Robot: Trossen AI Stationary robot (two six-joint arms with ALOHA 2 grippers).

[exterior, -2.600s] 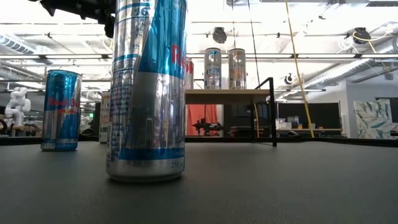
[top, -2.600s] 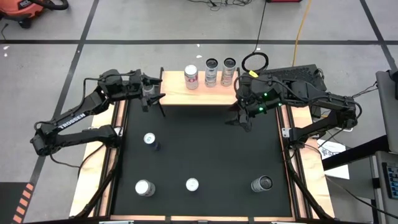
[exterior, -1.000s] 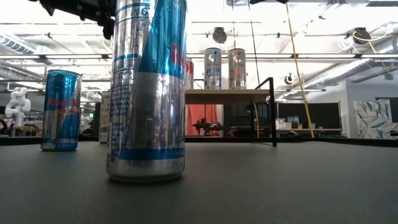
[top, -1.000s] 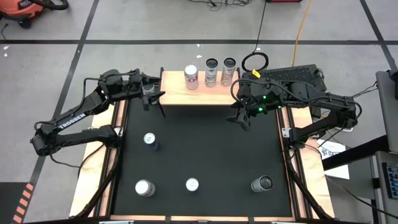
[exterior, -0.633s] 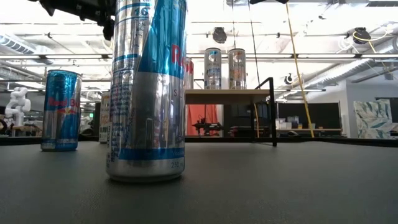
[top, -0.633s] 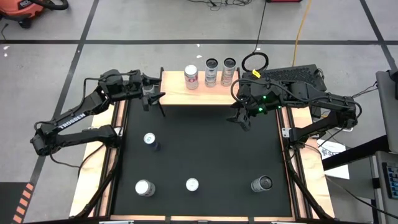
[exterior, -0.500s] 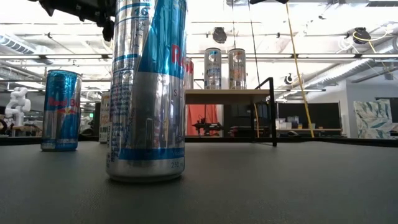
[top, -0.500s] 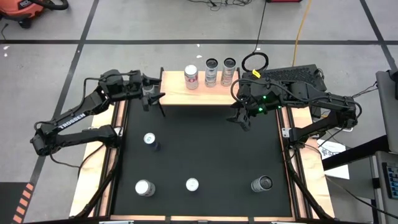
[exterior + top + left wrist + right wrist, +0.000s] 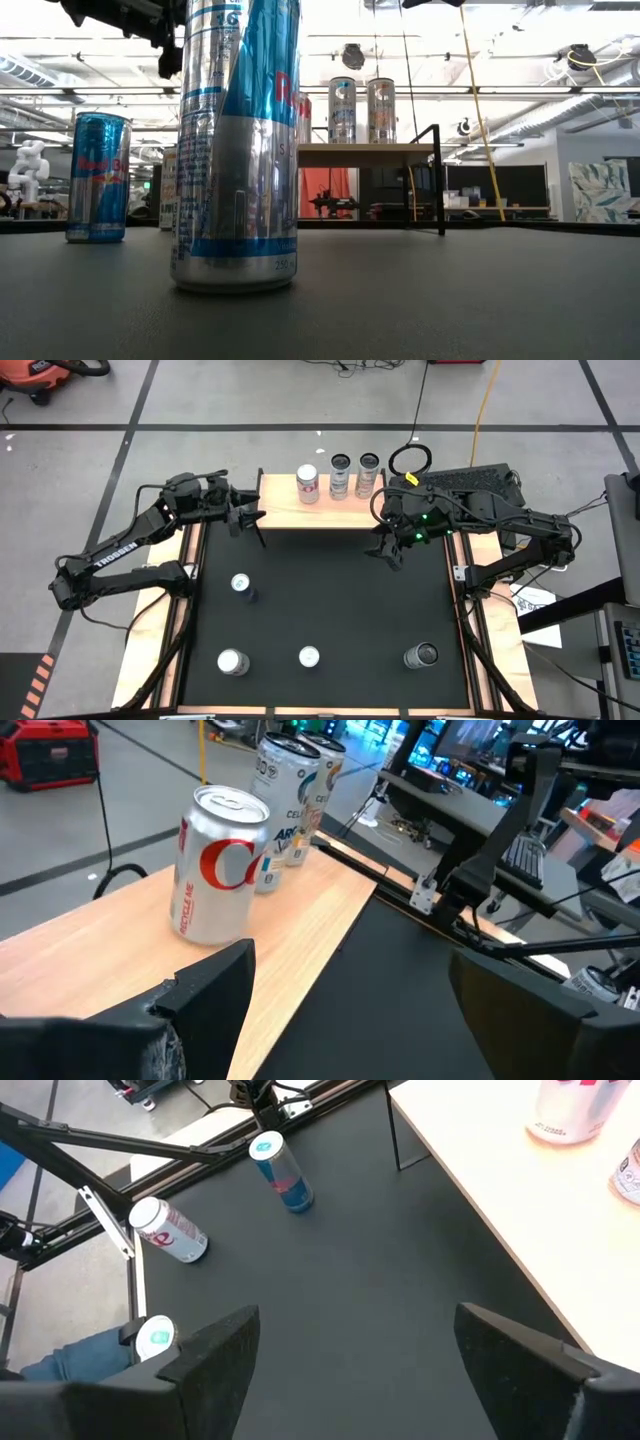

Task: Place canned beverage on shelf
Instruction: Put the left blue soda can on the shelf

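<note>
The shelf point(image 9: 340, 501) stands at the far edge of the bench point(image 9: 330, 605) with three cans on its pale top — a red-and-white can point(image 9: 308, 484) and two slim ones point(image 9: 340, 477) just right of it. The left pincer point(image 9: 247, 517) hangs spread and empty at the shelf's left end, near the red-and-white can. The right pincer point(image 9: 385, 550), also spread, hovers over the bench near the shelf's right end. Four more cans point(image 9: 240, 584) stand on the bench's near half.
</note>
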